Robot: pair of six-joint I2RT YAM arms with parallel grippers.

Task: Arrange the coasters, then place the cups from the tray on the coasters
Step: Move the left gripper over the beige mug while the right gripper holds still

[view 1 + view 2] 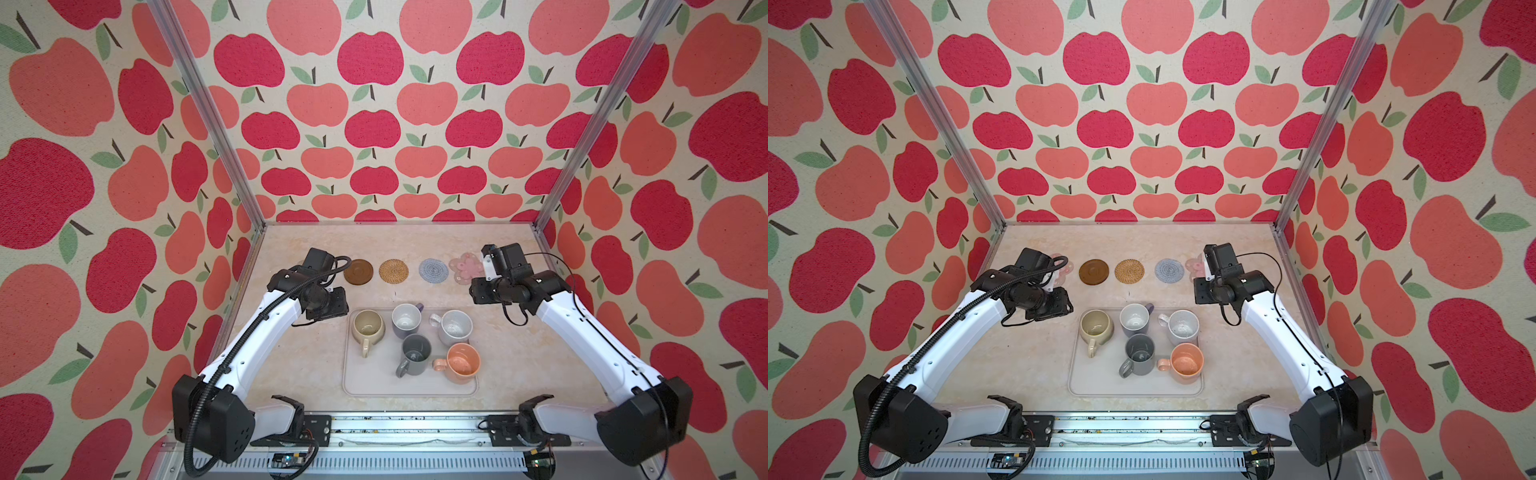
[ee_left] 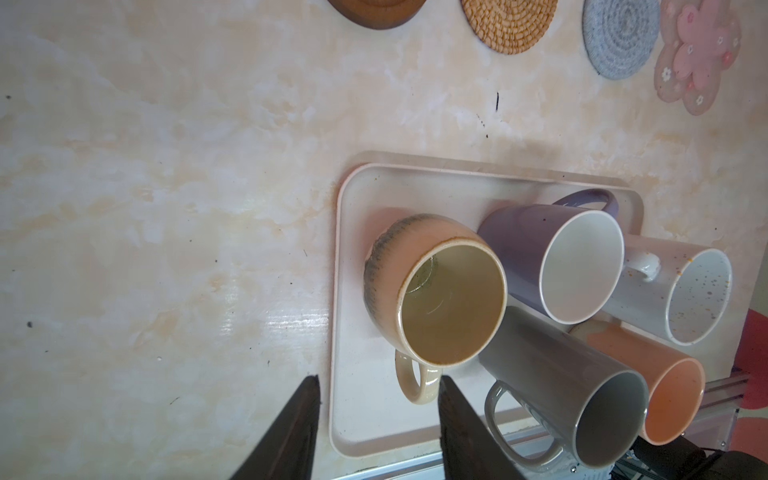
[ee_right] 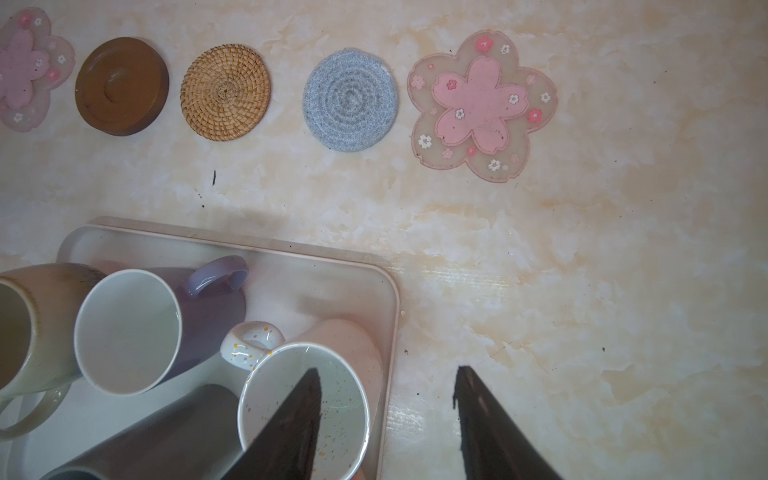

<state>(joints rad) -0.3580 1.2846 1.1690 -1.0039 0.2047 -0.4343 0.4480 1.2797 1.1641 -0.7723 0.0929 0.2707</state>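
Observation:
Five coasters lie in a back row: pink flower [image 3: 25,70], dark brown disc [image 1: 358,272], rattan [image 1: 393,271], grey-blue knit [image 1: 433,270] and a second pink flower [image 1: 467,266]. The tray [image 1: 374,382] holds all the cups upright: beige [image 1: 368,326], lavender [image 1: 406,318], white speckled [image 1: 456,327], dark grey [image 1: 415,353] and peach [image 1: 462,362]. My left gripper [image 2: 378,380] hovers open and empty by the tray's left side, near the beige cup's handle [image 2: 415,382]. My right gripper [image 3: 386,370] is open and empty, astride the tray's right rim, one finger [image 3: 299,415] above the speckled cup.
Apple-patterned walls and metal posts [image 1: 199,116] close in the marble tabletop [image 1: 291,365] on three sides. The left arm's wrist [image 1: 324,299] hides most of the leftmost pink coaster in both top views. The arm bases sit on a rail [image 1: 415,428] at the front edge.

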